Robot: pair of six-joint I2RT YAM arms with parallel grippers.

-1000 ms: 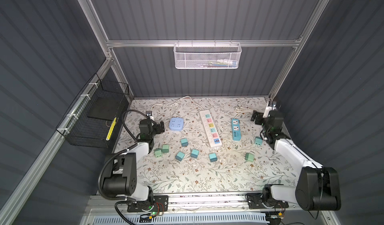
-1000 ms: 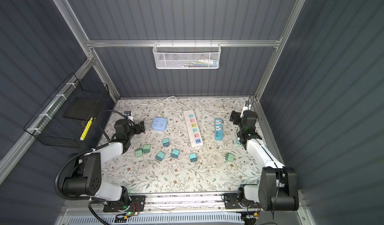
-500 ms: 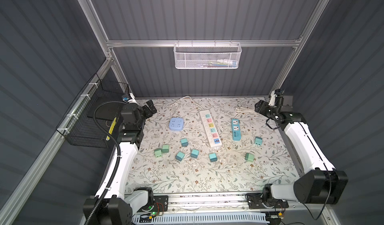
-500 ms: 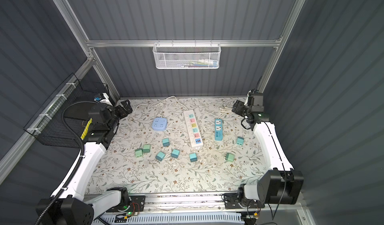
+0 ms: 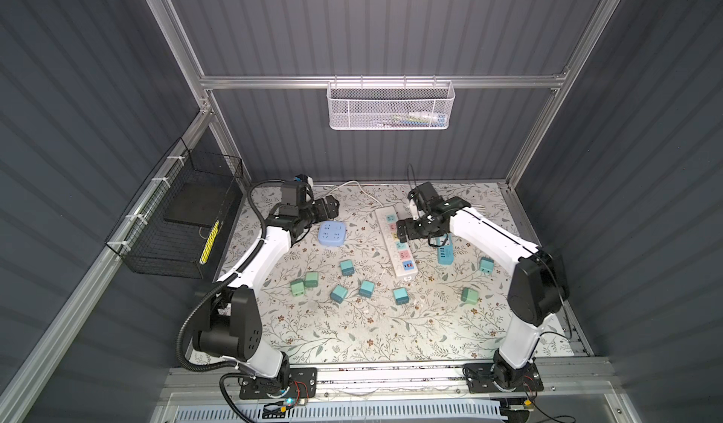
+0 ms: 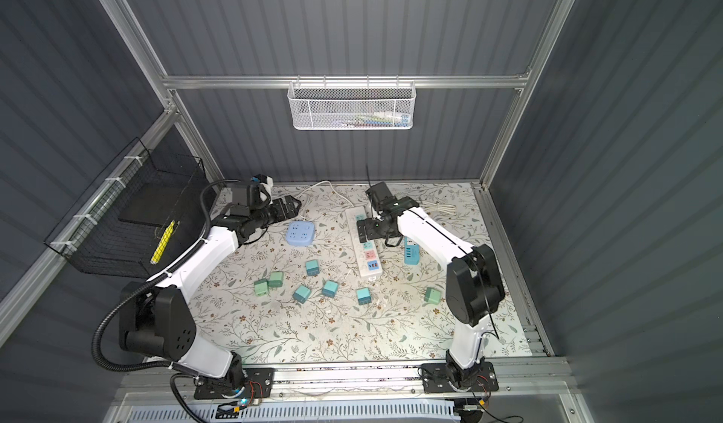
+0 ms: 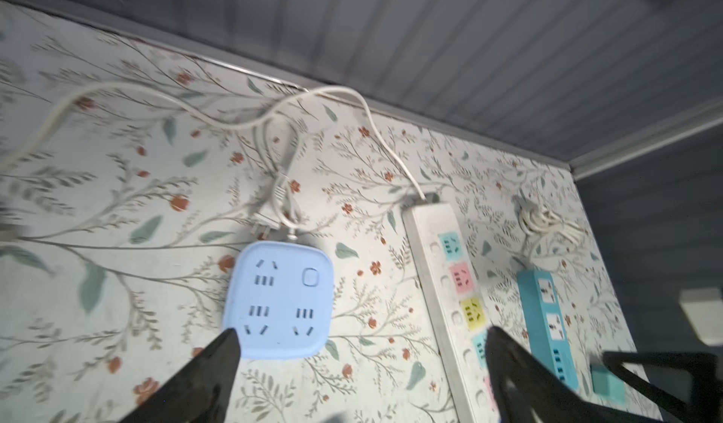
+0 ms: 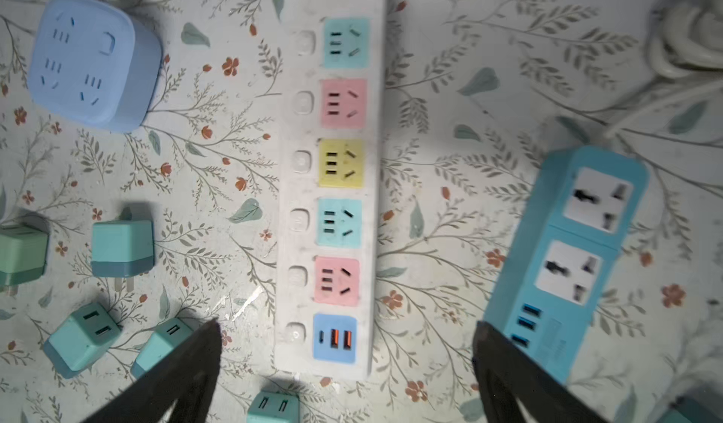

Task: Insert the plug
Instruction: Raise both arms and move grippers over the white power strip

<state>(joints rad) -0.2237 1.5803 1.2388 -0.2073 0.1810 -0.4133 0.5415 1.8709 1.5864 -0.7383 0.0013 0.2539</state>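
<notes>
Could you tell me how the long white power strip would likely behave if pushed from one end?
The white power strip looks rigid, so it should slide whole, not bend. Lying flat and long, it would probably pivot, not tip. Its cord may tug back.

In both top views the left arm (image 5: 270, 253) is seen stretched from the lower left toward the upper middle; its left gripper (image 5: 330, 208) is shown with jaws spread wide; the right arm (image 5: 489, 233) is raised from the lower right and angled leftward; the right gripper (image 5: 403, 231) is pointed toward centre, jaws likewise parted.
</notes>
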